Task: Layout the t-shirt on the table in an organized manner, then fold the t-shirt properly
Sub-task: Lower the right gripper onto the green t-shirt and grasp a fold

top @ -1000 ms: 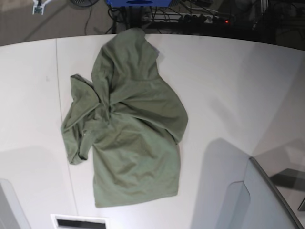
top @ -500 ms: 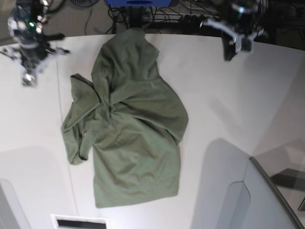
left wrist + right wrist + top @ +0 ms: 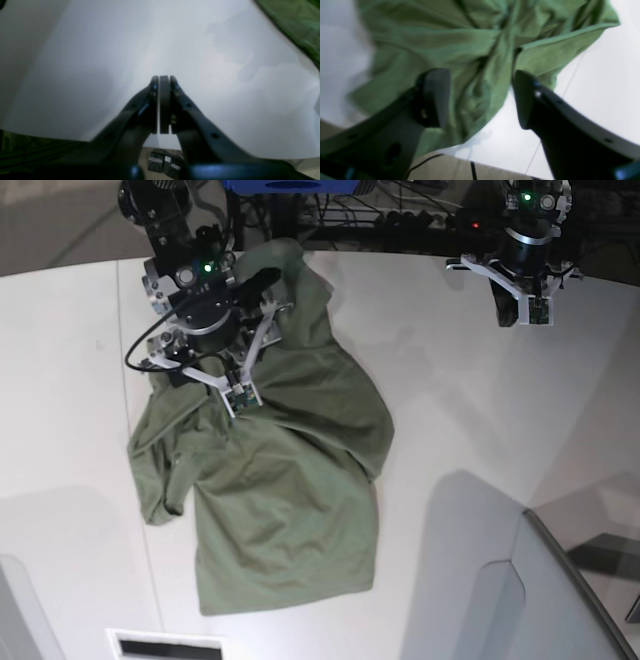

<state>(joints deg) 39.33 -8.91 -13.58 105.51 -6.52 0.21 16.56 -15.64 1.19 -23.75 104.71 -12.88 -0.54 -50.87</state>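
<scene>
The olive-green t-shirt [image 3: 290,480] lies crumpled on the white table [image 3: 470,400], twisted at its middle, with one end reaching the back edge. My right gripper [image 3: 215,330] hangs over the shirt's upper left part. In the right wrist view the right gripper [image 3: 478,75] is open, its fingers apart above the bunched folds of the t-shirt [image 3: 450,37], holding nothing. My left gripper [image 3: 520,285] hovers near the back right edge over bare table. The left wrist view shows the left gripper [image 3: 160,77] shut and empty, with a corner of the t-shirt [image 3: 295,22] at top right.
A grey angled panel [image 3: 540,600] rises at the front right. A white slotted piece [image 3: 165,645] sits at the front edge. A thin dark seam [image 3: 125,380] runs down the table's left side. Cables and a power strip [image 3: 400,215] lie behind the table.
The right arm has swung from the back left corner to above the shirt, and its jaws have opened. The left arm shifted slightly right at the back edge. The shirt has not moved.
</scene>
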